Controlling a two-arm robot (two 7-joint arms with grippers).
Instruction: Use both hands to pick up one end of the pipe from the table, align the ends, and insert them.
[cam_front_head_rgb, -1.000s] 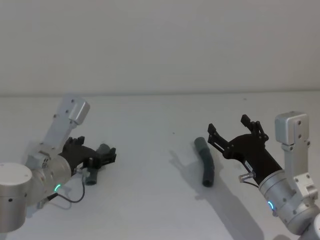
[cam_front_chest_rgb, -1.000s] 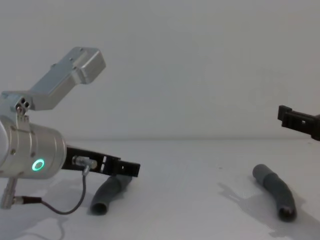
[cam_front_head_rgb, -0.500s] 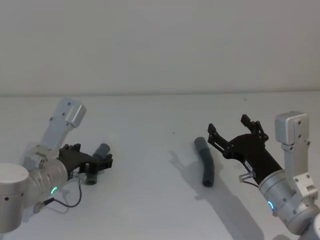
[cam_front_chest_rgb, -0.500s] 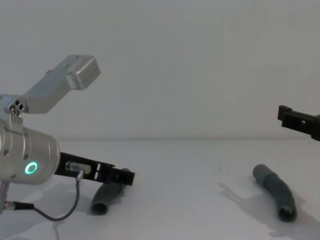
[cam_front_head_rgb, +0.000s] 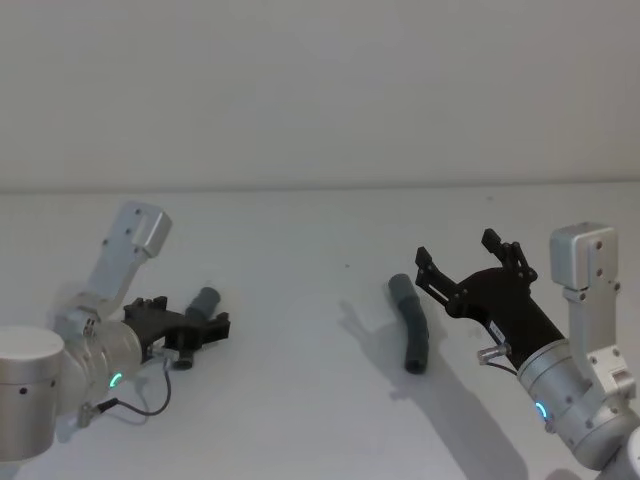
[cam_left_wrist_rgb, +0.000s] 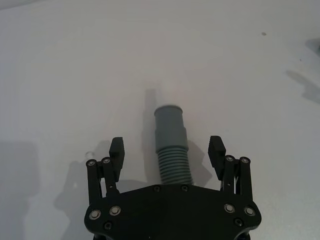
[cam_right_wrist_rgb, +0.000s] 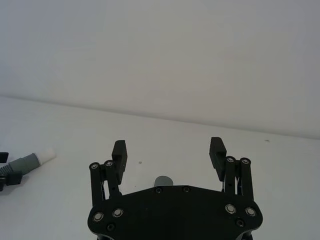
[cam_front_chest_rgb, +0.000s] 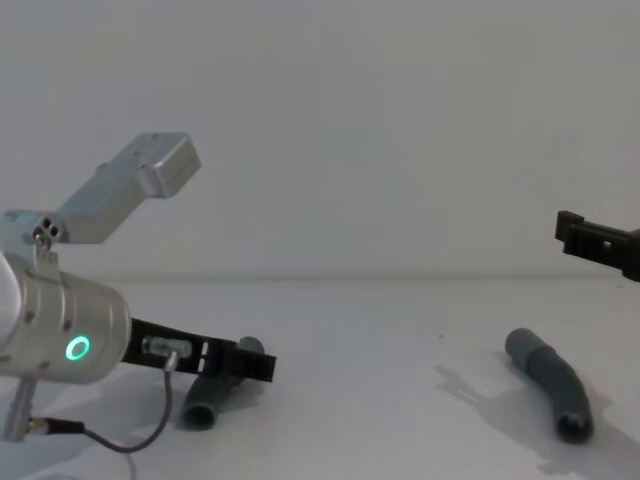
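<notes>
While straddling the ribbed pipe piece (cam_left_wrist_rgb: 170, 145), left gripper (cam_left_wrist_rgb: 167, 146) spread, right gripper (cam_front_head_rgb: 456, 250) spread near the smooth piece (cam_front_head_rgb: 412, 330), could clamp crooked, rolling it.

On the table (cam_front_head_rgb: 300, 230), the left pipe piece (cam_front_head_rgb: 207, 299) lies at nine o'clock, between the left gripper's (cam_front_head_rgb: 203, 330) spread fingers. The right pipe piece (cam_front_head_rgb: 412, 325) lies at three o'clock, well apart from it. The right gripper (cam_front_head_rgb: 468, 255) is at that piece's three o'clock, fingers spread.
</notes>
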